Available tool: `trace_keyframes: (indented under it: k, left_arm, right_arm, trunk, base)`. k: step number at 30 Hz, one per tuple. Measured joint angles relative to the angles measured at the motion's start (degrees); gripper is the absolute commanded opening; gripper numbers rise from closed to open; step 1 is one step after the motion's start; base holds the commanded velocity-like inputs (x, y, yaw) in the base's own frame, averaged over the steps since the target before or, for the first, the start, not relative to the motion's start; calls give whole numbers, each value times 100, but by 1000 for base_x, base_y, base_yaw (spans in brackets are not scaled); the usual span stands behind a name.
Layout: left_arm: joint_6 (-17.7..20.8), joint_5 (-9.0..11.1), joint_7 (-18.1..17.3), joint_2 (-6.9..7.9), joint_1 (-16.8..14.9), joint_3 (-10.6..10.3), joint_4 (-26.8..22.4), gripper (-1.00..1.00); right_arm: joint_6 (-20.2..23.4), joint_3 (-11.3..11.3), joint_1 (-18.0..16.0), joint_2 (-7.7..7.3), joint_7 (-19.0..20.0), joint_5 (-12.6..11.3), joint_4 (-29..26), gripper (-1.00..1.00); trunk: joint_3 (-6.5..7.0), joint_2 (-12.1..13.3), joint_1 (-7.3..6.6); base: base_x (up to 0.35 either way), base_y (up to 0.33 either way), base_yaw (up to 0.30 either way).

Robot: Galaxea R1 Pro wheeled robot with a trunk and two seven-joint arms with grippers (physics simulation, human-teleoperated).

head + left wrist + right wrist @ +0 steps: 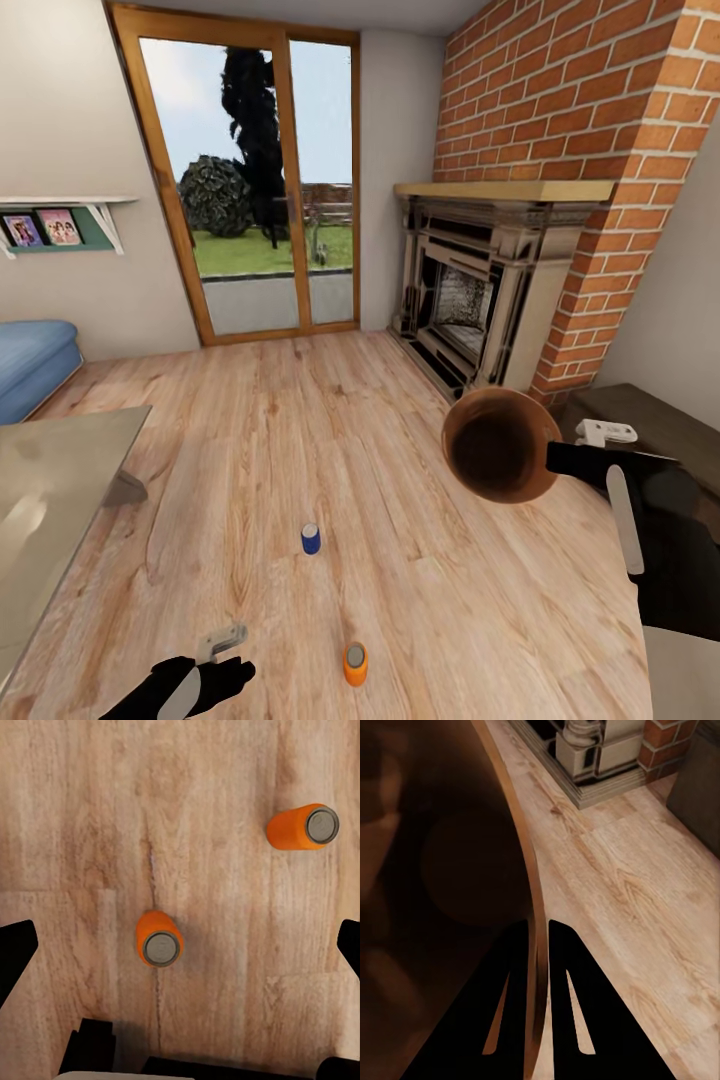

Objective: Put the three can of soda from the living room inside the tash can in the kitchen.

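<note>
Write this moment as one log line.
room: living room | right gripper: holding bin by rim | left gripper: open above orange can | cans on floor

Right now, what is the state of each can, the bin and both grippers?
Blue can: upright on the floor, free.
Two orange cans: upright on the floor, free.
Trash can: lifted, tilted, seemingly empty.
Right gripper: shut on the bin's rim.
Left gripper: open above one orange can.

1. I see bright, even daylight from the glass doors (250,180).
2. Beside them, the floor (330,440) shows hardly any shadows.
3. Renders sharp; straight lines stay straight near the frame edges.
</note>
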Motion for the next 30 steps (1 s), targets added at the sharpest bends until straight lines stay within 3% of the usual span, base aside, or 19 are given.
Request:
trace_keyframes:
  k: [30]
  left_arm:
    - [-3,-26,8,-29,0,-40,8,100]
  right_arm:
    - [0,-7,0,-9,2,-30,3,-100]
  trunk:
    - [-539,-1203,659]
  base:
    - [0,0,0]
